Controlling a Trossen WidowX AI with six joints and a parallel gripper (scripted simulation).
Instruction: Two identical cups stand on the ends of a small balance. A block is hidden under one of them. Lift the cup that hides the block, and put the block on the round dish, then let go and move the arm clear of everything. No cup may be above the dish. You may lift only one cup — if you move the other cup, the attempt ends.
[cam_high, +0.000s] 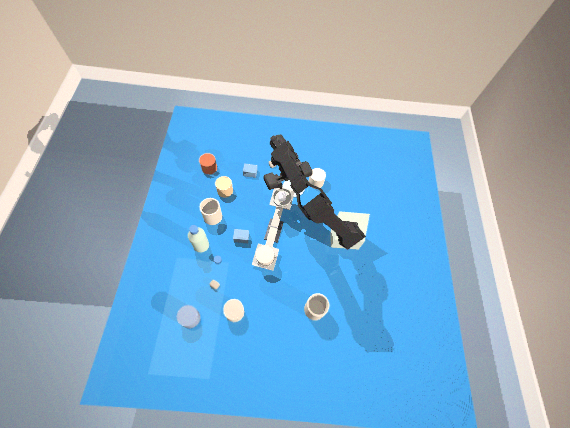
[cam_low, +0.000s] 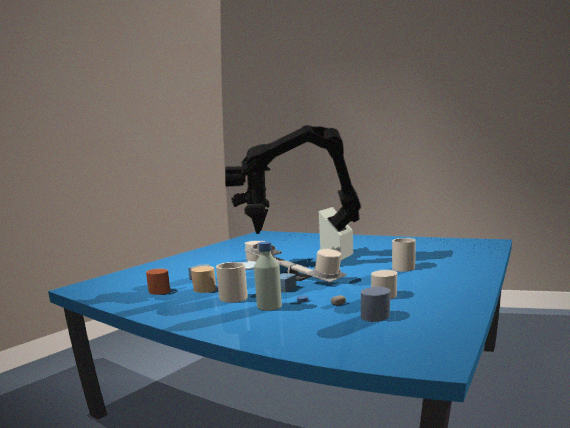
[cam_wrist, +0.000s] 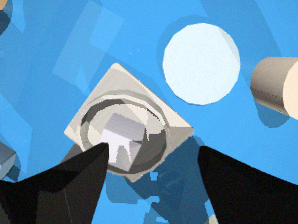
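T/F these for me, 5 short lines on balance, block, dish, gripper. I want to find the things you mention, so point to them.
1. The block (cam_wrist: 123, 129) sits on an end of the balance (cam_high: 273, 226) (cam_low: 295, 267). True.
2. The gripper (cam_low: 257, 231) (cam_wrist: 154, 152) is shut on the block. False: its fingers stand apart, with nothing held.
3. Both ends of the balance bear cups. False: only one does, the cup (cam_high: 264, 255) (cam_low: 328, 262).
4. The dish (cam_wrist: 201, 64) has no block on it. True.
5. The bottle (cam_high: 199, 240) (cam_low: 268, 282) lies on its side. False: it stands upright.

Plain room, kind not certain: bare beige walls (cam_high: 300, 45) (cam_low: 120, 125), pale baseboard (cam_high: 270, 95) (cam_low: 537, 300), grey-blue floor (cam_high: 45, 340) (cam_low: 525, 350). One blue-topped table (cam_high: 400, 300) (cam_low: 310, 340), dark legs, bearing a robot arm (cam_high: 322, 210) (cam_low: 287, 142), a small balance (cam_high: 273, 225) (cam_low: 295, 267), cups and a bottle (cam_high: 199, 240) (cam_low: 268, 282); suggestive of a lab or test room.
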